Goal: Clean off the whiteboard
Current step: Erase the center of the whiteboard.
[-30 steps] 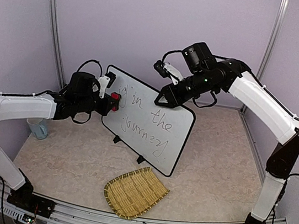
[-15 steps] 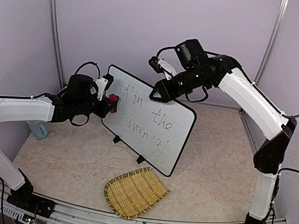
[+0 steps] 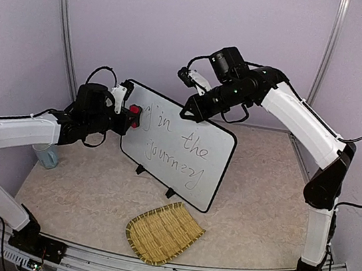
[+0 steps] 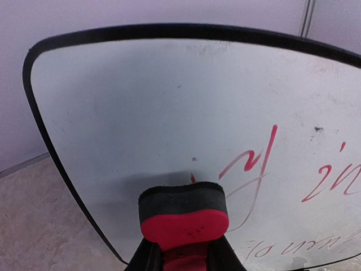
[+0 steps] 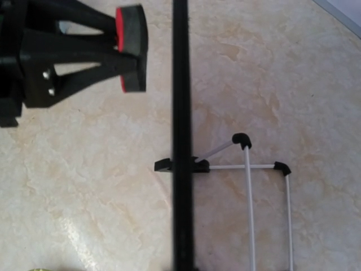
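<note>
Stretched toward three o'clock, the left claw (image 3: 131, 112) clamps the eraser (image 4: 184, 218) at the whiteboard (image 3: 165, 155); arched overhead, the right claw (image 3: 191, 113) sits closed at its top rim.

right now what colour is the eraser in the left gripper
Eraser: red with a black pad, clearest in the left wrist view.

Whiteboard (image 3: 179, 149): white face, thin black rim. Handwriting (image 4: 248, 166): red in the left wrist view. Eraser (image 4: 184, 217): red body, black felt. Mat (image 3: 162, 232): tan straw, woven lattice. Bench (image 3: 258, 207): beige, mottled marble veining. Cup (image 3: 45, 155): pale translucent blue.
</note>
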Robot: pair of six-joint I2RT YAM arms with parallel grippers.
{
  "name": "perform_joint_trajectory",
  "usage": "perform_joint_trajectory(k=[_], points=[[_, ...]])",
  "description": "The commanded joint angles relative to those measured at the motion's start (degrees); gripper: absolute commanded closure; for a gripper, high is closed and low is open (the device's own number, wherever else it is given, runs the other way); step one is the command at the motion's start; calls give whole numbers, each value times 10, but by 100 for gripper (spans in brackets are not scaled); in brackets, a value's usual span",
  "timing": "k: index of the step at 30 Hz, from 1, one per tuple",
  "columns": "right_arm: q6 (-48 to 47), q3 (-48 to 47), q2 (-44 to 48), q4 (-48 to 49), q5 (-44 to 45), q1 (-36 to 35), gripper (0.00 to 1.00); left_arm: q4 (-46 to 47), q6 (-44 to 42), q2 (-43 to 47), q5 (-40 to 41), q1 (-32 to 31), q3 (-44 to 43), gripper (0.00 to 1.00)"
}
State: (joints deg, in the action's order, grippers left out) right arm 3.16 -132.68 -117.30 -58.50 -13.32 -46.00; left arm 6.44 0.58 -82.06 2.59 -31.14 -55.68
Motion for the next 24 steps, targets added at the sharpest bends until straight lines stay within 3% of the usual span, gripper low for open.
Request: perform_joint_trajectory(k=[1,10,24], points=[[-1,17,6,-7,5,-8,100,1,-20,-11,0,4,-53,81],[12,26,29,-9,23,-9,100,-36,-29,-41,14,-6,-108,81],[5,78,66,-5,38,-11,100,-16,-26,-48,33,-39,-51,81]])
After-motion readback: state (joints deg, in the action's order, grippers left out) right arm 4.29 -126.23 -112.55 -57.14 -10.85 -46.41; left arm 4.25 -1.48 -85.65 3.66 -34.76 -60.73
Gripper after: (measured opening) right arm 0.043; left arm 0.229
